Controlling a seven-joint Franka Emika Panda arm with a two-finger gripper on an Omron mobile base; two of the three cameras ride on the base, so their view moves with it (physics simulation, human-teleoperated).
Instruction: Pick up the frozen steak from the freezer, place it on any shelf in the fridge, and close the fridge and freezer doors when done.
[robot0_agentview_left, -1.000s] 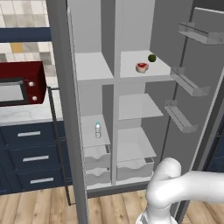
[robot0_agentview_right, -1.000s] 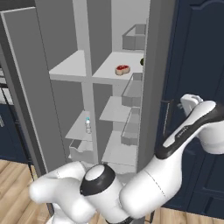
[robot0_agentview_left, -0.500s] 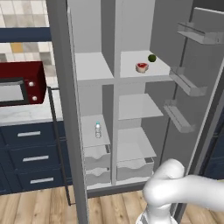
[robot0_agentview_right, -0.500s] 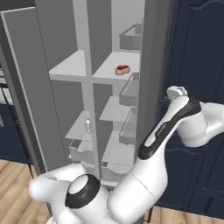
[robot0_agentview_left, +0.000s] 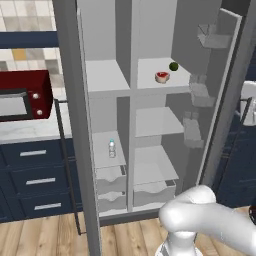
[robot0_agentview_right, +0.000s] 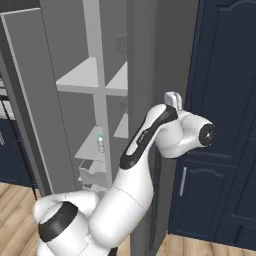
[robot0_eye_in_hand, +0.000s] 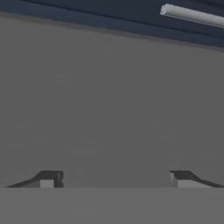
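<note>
swinging shut since the earlier frame, the fridge door (robot0_agentview_left: 220, 90) is being pushed by the gripper (robot0_eye_in_hand: 114, 178), fingers spread and empty, steak (robot0_agentview_left: 162, 77) at upper centre; pads slipping off is risking half-closure.

I see the frozen steak (robot0_agentview_left: 162, 77) on the fridge's top shelf (robot0_agentview_left: 165, 85), near its front edge, a green fruit (robot0_agentview_left: 173, 66) just beside it.

Red microwave (robot0_agentview_left: 22, 95), navy drawers (robot0_agentview_left: 35, 177), bottle (robot0_agentview_left: 112, 148)
</note>
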